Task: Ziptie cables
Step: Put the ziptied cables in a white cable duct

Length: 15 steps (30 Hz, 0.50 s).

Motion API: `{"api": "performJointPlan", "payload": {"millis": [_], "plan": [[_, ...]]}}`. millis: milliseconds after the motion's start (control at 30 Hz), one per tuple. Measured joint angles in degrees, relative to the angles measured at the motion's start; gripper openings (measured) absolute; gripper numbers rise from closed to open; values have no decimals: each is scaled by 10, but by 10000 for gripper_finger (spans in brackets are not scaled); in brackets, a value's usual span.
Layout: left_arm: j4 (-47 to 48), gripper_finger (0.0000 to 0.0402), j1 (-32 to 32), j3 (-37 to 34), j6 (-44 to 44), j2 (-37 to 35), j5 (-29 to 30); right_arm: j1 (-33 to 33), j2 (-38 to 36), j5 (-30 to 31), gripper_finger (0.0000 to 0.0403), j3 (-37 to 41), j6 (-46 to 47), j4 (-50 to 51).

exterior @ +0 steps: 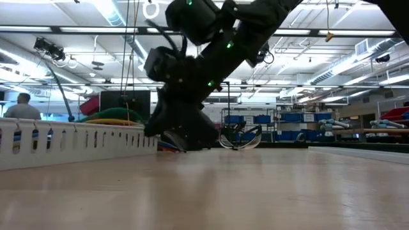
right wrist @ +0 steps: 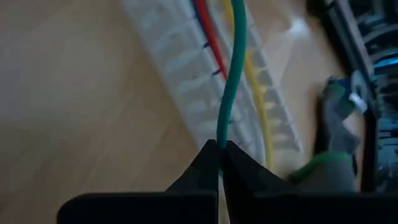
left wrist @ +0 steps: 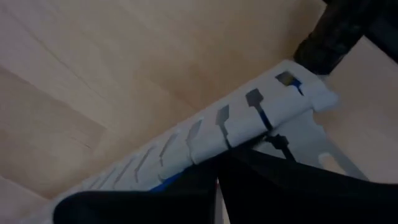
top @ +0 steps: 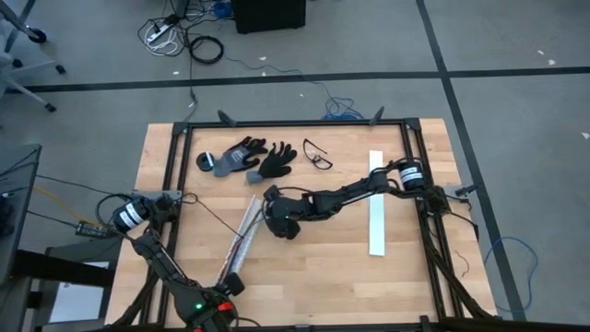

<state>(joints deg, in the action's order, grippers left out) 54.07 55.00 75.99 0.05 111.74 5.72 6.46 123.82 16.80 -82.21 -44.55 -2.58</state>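
Risk, green wire: the right gripper (right wrist: 219, 155) had its fingers pinched on a single green wire (right wrist: 231, 74), so a hard pull could, by my judgement, drag that one strand out of the bundle rather than gather it.
Risk, slotted strip: the left gripper (left wrist: 217, 180) was clenched on the near end of the white slotted strip (top: 241, 238); if its hold slipped, the strip could swing and spill the wires lying in it.
Risk, crossing arms: both grippers worked on the same strip, near each other, so a careless move might bring them into contact.
Right arm pose: it reached from the right edge of the high view across to the centre of the frame, wrist bent down, its gripper at the upper end of the strip.
Left arm pose: it ran down the left side of the high view to the bottom centre, its gripper at the lower end of the strip.
Cables: the cables (right wrist: 239, 68), with red, yellow and green strands visible, lay along the strip in the centre of the table (top: 323, 267); blue showed through the slots in the left wrist view.
Zip tie: none could be made out with certainty.
Other items: a pair of gloves (top: 247, 159) and safety glasses (top: 317, 155) lay in the upper middle of the high view, and a second white strip (top: 377, 207) lay at centre right.
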Motion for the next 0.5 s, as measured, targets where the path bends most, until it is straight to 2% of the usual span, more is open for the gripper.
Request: {"api": "performJointPlan", "payload": {"millis": [200, 300, 367, 500], "plan": [[-3, 0, -1, 0, -4, 0, 9, 4, 7, 6, 0, -1, 32, 33], [-5, 1, -1, 0, -21, 0, 54, 16, 5, 15, 4, -1, 54, 56], [-5, 5, -3, 0, -63, 0, 90, 23, 4, 18, 20, -2, 52, 56], [-4, 26, -14, 0, -156, 0, 94, 35, 3, 29, 74, -14, 40, 65]]}}
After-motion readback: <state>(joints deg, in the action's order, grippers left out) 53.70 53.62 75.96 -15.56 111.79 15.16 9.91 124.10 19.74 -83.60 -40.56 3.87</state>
